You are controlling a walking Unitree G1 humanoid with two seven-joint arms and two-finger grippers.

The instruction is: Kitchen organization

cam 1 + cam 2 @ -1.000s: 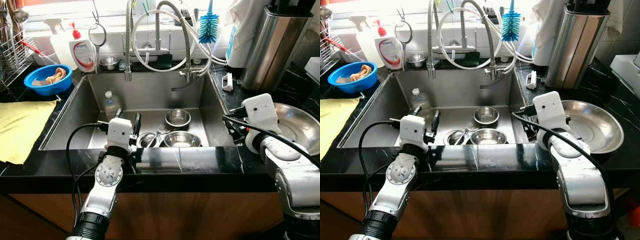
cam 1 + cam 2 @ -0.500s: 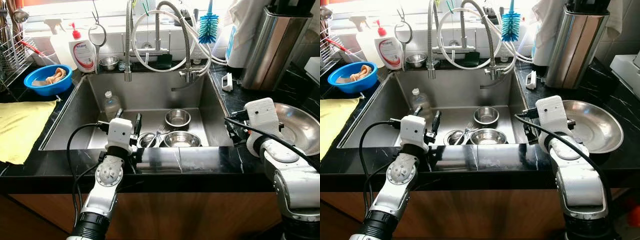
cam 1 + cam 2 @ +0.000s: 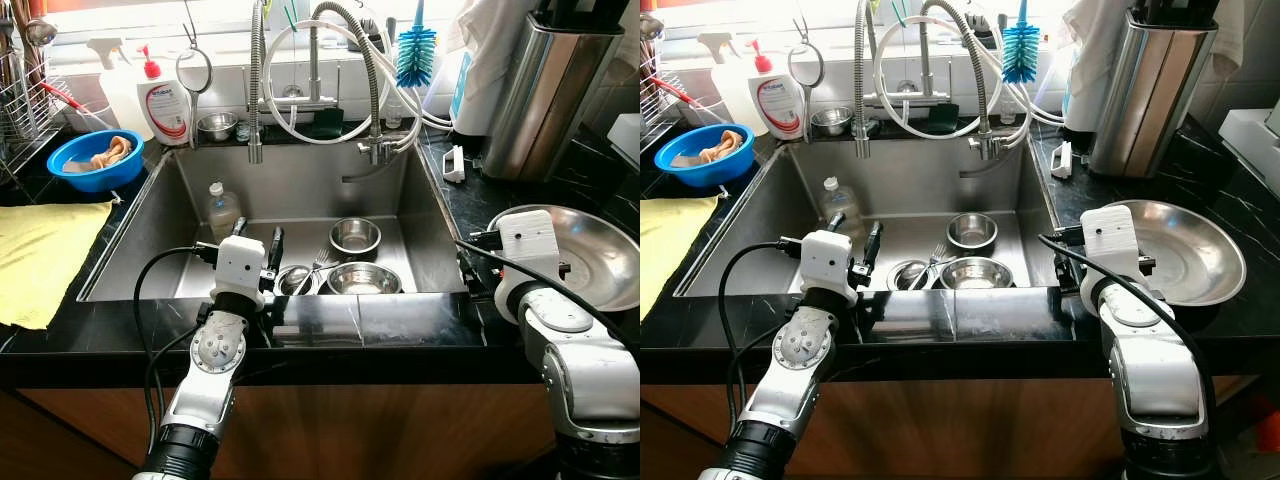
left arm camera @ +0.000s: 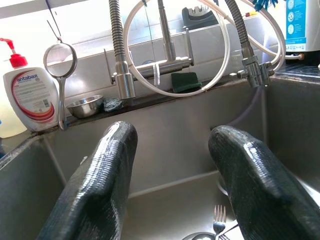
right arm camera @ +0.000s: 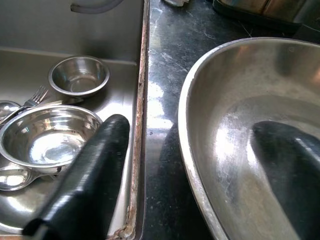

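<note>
Black stone counter holds a large steel pan (image 3: 1185,250) right of the sink (image 3: 300,190), its near rim straddled by the spread right gripper (image 5: 200,200), which should seat deep before pinching; the left gripper (image 4: 175,180) hovers spread over the sink.

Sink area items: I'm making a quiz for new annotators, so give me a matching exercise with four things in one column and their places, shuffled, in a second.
Things:
1. blue bowl
2. yellow cloth
3. large steel pan
4. fork

Places:
A. inside the sink, beside the small steel bowls
B. counter right of the sink, straddled by the right gripper
C. flat on the counter left of the sink
D. back left, near the soap bottle

Pairs: 1-D, 2-C, 3-B, 4-A
</note>
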